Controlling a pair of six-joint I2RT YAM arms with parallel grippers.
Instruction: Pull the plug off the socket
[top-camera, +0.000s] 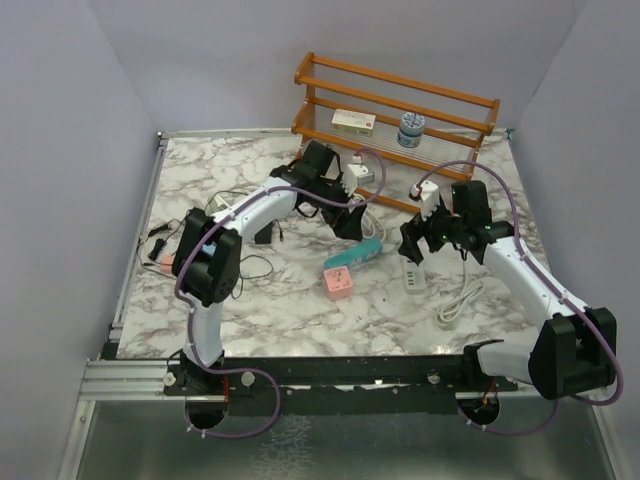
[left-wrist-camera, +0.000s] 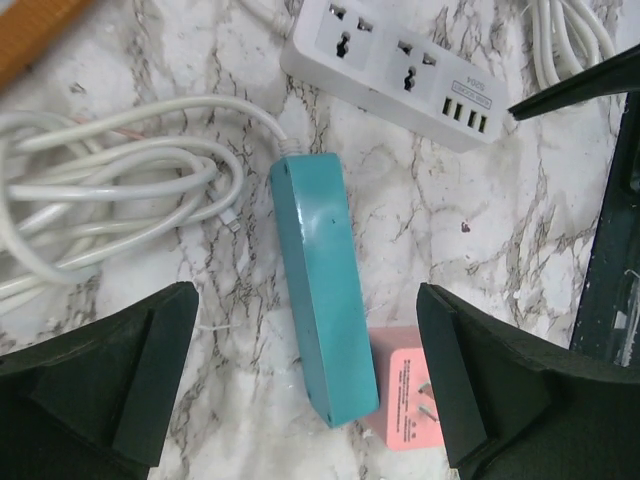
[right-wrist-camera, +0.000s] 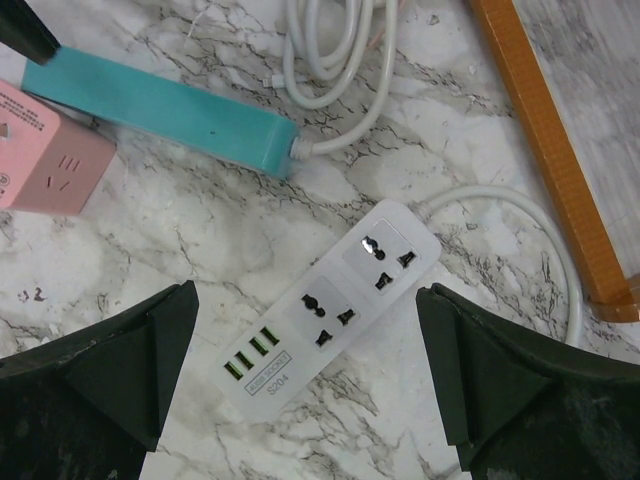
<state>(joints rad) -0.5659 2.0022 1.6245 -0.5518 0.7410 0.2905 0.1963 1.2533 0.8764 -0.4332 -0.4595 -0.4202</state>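
- Left arm: reaches forward over the middle of the bench. The left tool is released, its fingers spread wide above the teal socket strip and grasping nothing.
- Right arm: angled inward. The right tool is released over the white power strip.
- Pink plug cube: lies on the bench with its prongs exposed, just beside the end of the teal socket strip.
- Coiled white cable: lies beside the teal socket strip.
- Wooden rack: stands at the far edge of the bench.
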